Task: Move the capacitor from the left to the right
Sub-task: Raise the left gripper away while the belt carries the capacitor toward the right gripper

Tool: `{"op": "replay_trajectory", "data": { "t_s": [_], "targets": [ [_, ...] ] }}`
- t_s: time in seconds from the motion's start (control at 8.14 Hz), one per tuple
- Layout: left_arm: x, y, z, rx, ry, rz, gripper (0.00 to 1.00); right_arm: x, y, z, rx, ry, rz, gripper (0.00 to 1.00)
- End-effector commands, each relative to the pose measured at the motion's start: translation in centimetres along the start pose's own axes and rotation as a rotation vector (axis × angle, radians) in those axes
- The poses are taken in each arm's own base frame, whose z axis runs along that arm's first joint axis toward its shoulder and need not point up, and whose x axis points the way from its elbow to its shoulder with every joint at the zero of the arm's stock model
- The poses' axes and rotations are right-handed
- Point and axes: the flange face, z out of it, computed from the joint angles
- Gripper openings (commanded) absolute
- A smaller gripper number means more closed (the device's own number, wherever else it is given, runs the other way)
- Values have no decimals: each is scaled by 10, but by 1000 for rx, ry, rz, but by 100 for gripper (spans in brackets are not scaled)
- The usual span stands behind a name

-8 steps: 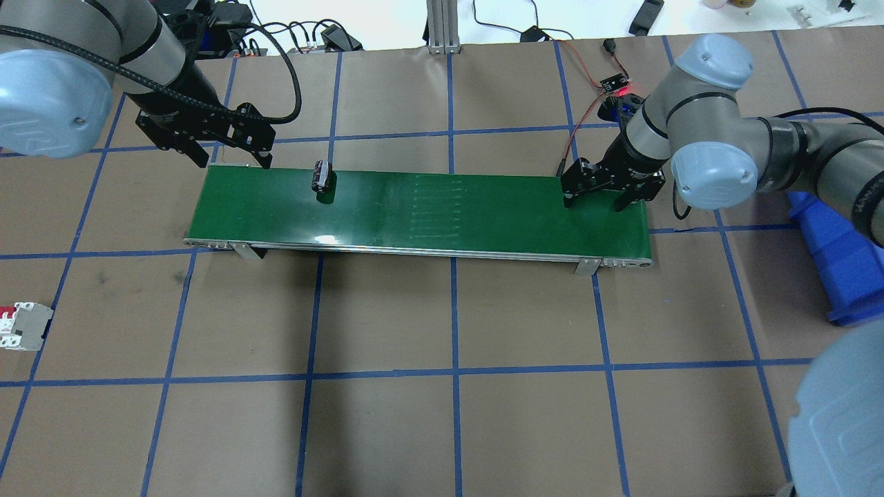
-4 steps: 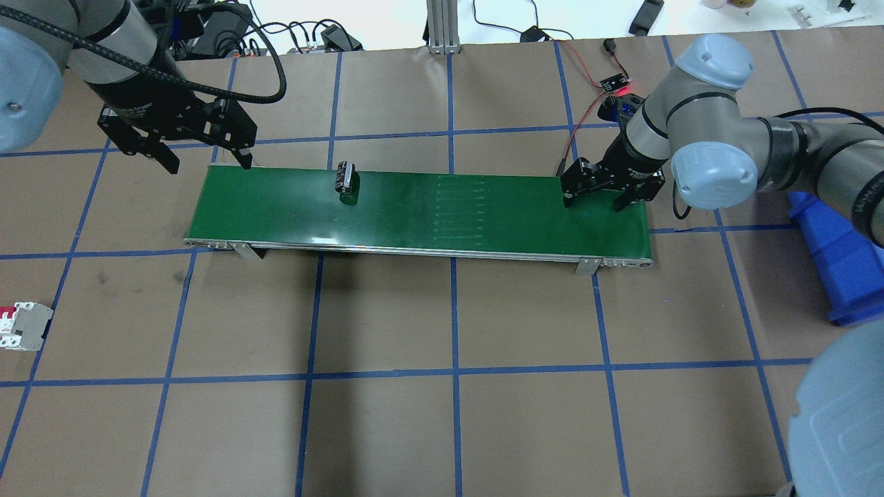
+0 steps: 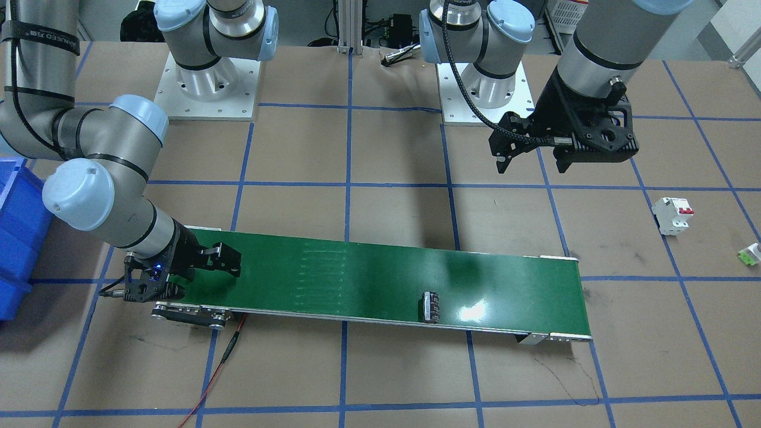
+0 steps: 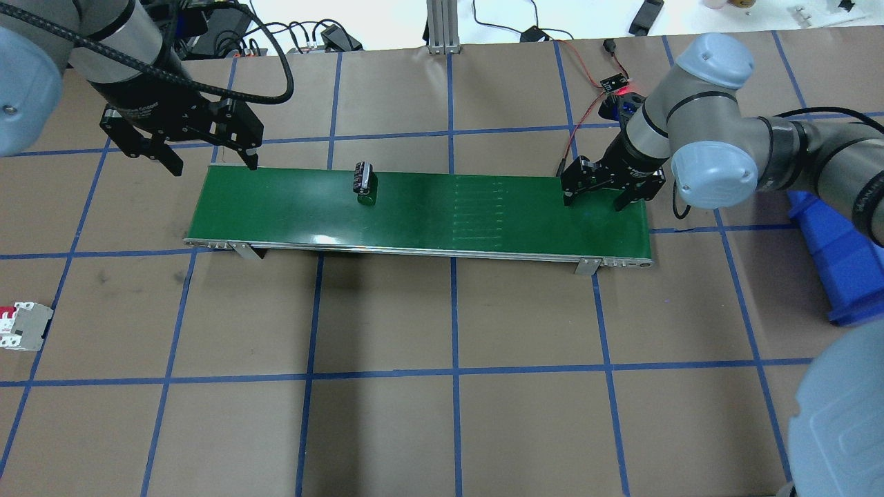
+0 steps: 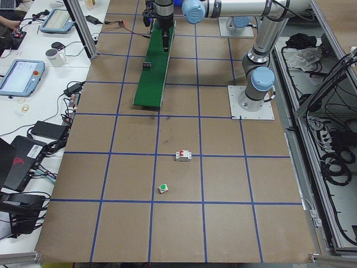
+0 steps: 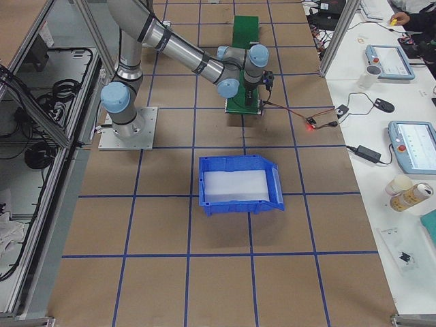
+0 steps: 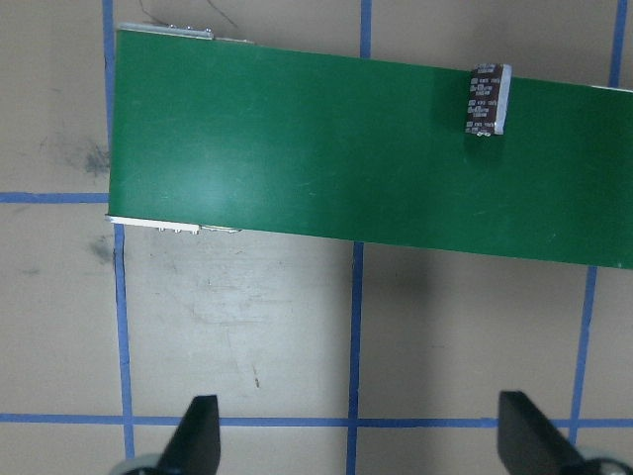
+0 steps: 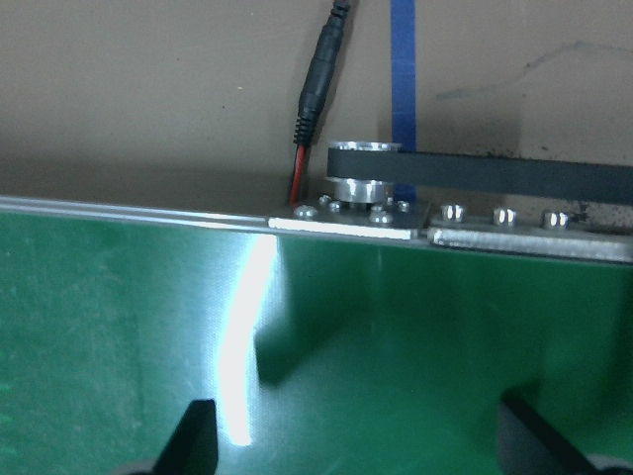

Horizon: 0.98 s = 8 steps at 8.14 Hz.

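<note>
The capacitor (image 4: pixel 362 178), a small dark block with pale stripes, lies on the green conveyor belt (image 4: pixel 428 214) near its far edge, left of the middle. It also shows in the front view (image 3: pixel 430 307) and the left wrist view (image 7: pixel 488 99). My left gripper (image 4: pixel 213 166) is open and empty, raised above the belt's left end, well left of the capacitor. My right gripper (image 4: pixel 594 203) is open and empty, low over the belt's right end; its wrist view shows only belt between the fingers (image 8: pixel 198 440).
A white circuit breaker (image 4: pixel 24 326) with red switches lies on the table at the front left. A tiny green-and-white piece (image 3: pixel 749 254) lies beyond it. A blue bin (image 6: pixel 238 185) stands to the right of the belt. A sensor board (image 4: pixel 615 84) with red wires sits behind the right gripper.
The capacitor has travelled to the right along the belt. My left gripper has drawn back to the left, away from it, still open. The right arm has not moved.
</note>
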Motion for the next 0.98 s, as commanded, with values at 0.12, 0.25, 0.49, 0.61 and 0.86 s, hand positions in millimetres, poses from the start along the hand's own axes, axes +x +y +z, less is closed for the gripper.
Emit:
{"op": "replay_trajectory", "data": {
  "t_s": [0.12, 0.25, 0.49, 0.61, 0.86],
  "targets": [
    [3, 1, -1, 2, -1, 5, 100, -3, -3, -6, 28, 7, 63, 100],
    [3, 1, 0, 0, 1, 5, 100, -3, -4, -6, 39, 15, 68, 100],
    [3, 1, 0, 2, 1, 5, 100, -5, -5, -7, 47, 22, 63, 99],
    [4, 0, 0, 0, 4, 5, 100, -6, -4, -5, 45, 22, 60, 99],
    [4, 0, 0, 2, 4, 5, 100, -9, -4, -5, 44, 22, 56, 98]
  ]
}}
